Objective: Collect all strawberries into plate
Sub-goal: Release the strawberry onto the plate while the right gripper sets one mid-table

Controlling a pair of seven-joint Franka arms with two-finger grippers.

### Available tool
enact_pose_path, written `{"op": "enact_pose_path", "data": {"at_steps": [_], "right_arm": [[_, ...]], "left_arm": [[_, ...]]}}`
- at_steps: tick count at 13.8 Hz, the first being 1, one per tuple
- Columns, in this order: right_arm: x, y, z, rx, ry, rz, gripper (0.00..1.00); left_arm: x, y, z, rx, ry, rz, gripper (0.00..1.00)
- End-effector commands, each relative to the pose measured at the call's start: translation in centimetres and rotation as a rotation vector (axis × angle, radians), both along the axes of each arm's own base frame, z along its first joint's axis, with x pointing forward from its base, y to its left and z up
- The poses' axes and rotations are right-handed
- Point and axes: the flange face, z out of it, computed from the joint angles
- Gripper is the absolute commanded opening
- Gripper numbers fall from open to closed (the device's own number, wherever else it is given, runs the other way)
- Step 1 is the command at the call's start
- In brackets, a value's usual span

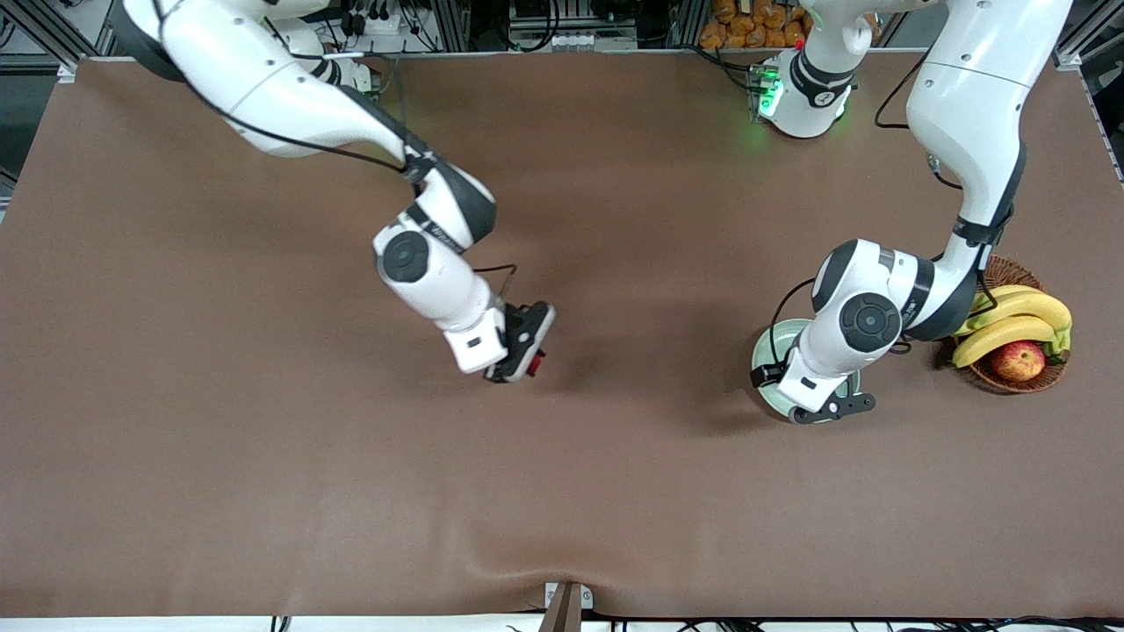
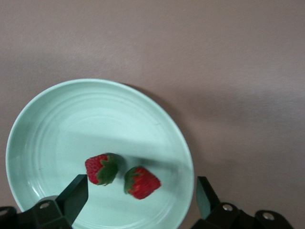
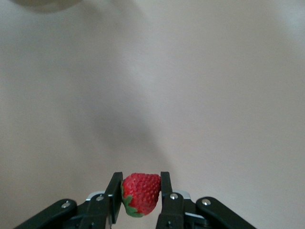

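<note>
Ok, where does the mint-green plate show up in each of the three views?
Front view: plate under the left gripper, beside the basket.
Left wrist view: plate at the lower left, holding two strawberries.
Right wrist view: not in it.
Shared landmark: the brown table.

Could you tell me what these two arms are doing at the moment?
They are gathering strawberries onto the mint-green plate. The left hand hangs open over the plate, where two strawberries already lie side by side. The right hand holds the third strawberry pinched between its fingers, over bare table toward the middle. A basket of bananas and an apple sits beside the plate.
</note>
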Motion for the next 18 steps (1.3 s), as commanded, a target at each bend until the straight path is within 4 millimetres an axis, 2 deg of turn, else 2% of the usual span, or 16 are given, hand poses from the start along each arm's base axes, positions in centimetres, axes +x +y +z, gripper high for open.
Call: {"op": "enact_pose_path", "data": {"at_steps": [1, 3, 5, 9, 12, 13, 14, 15, 18], "right_arm": [[-0.6, 4.1, -1.1, 0.023, -0.020, -0.063, 0.00], [-0.5, 6.5, -2.1, 0.050, -0.011, -0.089, 0.00], [-1.2, 8.3, -3.9, 0.059, 0.003, -0.079, 0.00], [-3.1, 10.2, -6.7, 0.077, 0.008, -0.055, 0.00], [-3.7, 10.5, -7.4, 0.064, 0.008, -0.044, 0.02], [-3.9, 10.7, -7.6, 0.057, 0.006, -0.039, 0.21], [-4.1, 10.8, -7.7, 0.052, 0.002, -0.036, 0.63], [-4.2, 10.8, -7.8, 0.049, 0.004, -0.035, 1.00], [-3.1, 9.8, -7.2, 0.047, -0.006, -0.052, 1.00]], "left_arm": [[0.0, -2.3, 2.3, -0.012, -0.040, -0.029, 1.00], [-0.3, -4.1, 3.0, -0.031, -0.046, -0.044, 1.00], [-0.9, -6.0, 3.1, -0.046, -0.044, -0.058, 1.00], [-1.2, -7.2, 3.4, -0.058, -0.047, -0.067, 1.00], [-1.5, -8.0, 3.7, -0.066, -0.049, -0.078, 1.00], [-1.5, -8.1, 3.6, -0.067, -0.047, -0.079, 1.00], [-1.6, -8.4, 3.6, -0.069, -0.047, -0.079, 1.00], [-2.0, -9.4, 3.8, -0.073, -0.048, -0.078, 1.00], [-2.3, -11.0, 4.0, -0.078, -0.055, -0.084, 1.00]]}}
